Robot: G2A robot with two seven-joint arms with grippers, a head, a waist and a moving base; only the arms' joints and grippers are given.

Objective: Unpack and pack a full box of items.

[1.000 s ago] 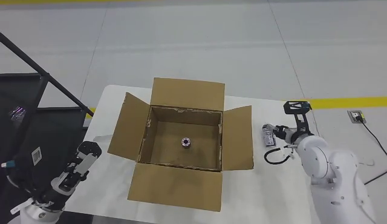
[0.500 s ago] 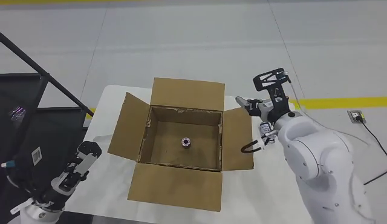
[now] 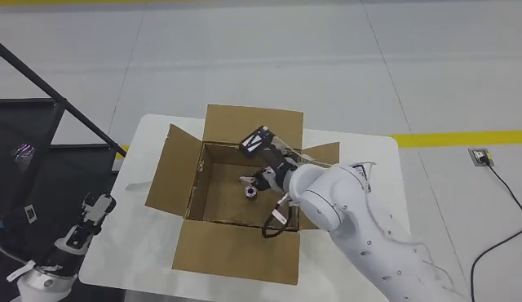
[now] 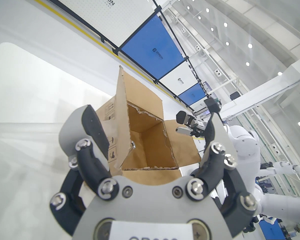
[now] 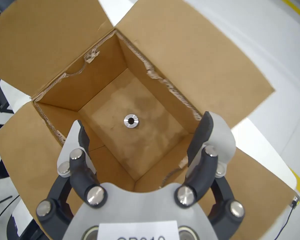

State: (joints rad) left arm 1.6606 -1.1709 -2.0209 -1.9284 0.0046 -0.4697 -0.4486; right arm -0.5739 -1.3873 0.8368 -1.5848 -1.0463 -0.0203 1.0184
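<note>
The right pincer (image 5: 143, 122) hung above the open box (image 5: 190, 58), its two fingers spread wide and nothing held between them. The danger, as I judged it, came mostly from the way down. The box was deep and its inner rim was torn and uneven, so a finger going down close to a wall could catch on the cardboard. As the box seemed almost empty and probably light, such a push could make it slide on the table (image 3: 139, 237). The second danger was the grasp itself. The metal ring (image 5: 131, 121) was small, smooth and lying flat, so the pads could close a little above it and find nothing, or touch one side first and make it roll or slip away toward a corner. A hard press down on the floor of the box could also bend the cardboard.

The ring lay on the floor of the box, near its middle and well apart from all four walls. Seen from the right wrist, it was well below the pincer and between the lines of the two fingers, slightly nearer to one of them; it was not touched.

The left pincer (image 4: 150, 116) was also wide open and empty, at the near corner of the table, well apart from the box and pointing toward its side
</note>
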